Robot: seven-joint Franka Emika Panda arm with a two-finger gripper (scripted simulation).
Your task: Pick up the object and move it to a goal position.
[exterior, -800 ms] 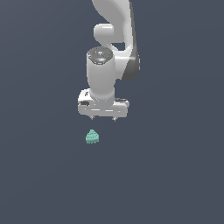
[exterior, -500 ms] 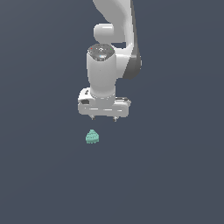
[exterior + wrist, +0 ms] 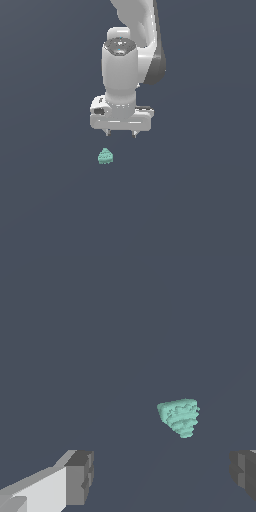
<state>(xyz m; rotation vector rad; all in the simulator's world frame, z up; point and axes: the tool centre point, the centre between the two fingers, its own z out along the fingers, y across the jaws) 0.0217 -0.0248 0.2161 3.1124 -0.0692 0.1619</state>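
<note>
Overhead, the gripper [image 3: 120,133] hung with fingers [image 3: 80,476] spread wide, holding nothing. The object [image 3: 105,156] lay apart at its seven o'clock in the exterior view.

A flat, featureless dark slate-grey floor [image 3: 45,210] fills both views, with no edge, seam or marking visible anywhere on it. The only thing lying directly on it is a tiny mint-green lumpy blob with a bumpy, ridged surface and a roughly cone-shaped top [image 3: 105,156], which sits alone on the bare surface. In the wrist view the same blob [image 3: 179,416] shows stepped ridges narrowing toward one end.
</note>
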